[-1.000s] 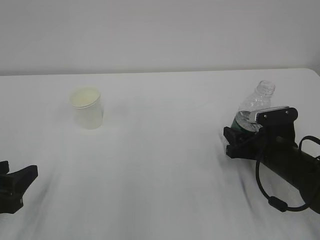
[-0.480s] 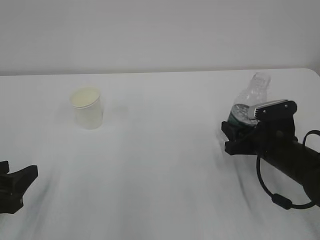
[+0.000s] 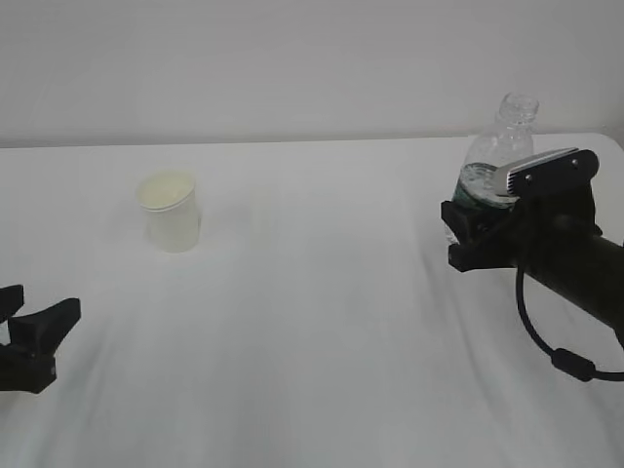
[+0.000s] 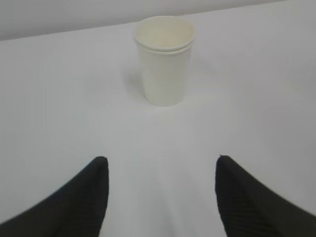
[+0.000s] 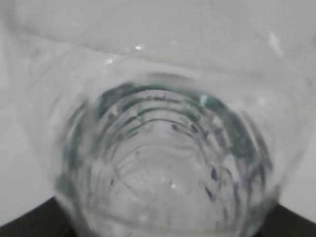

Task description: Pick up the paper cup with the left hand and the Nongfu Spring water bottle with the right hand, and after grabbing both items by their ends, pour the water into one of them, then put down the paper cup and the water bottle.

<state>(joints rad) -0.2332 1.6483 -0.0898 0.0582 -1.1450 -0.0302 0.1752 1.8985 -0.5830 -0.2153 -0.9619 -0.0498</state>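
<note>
Clear Nongfu Spring water bottle sits pinched in the right hand jaws, while the paper cup ahead of the left hand spread jaws needs grasping next.

The exterior camera looked down at a slant across the white table toward the back wall, taking in both arms at the edges. The left wrist camera sat low behind its claw, facing forward at the cup, which the exterior view shared at mid-left. The right wrist camera was pressed close against the bottle, filling its frame; the exterior view showed that bottle at right.
</note>
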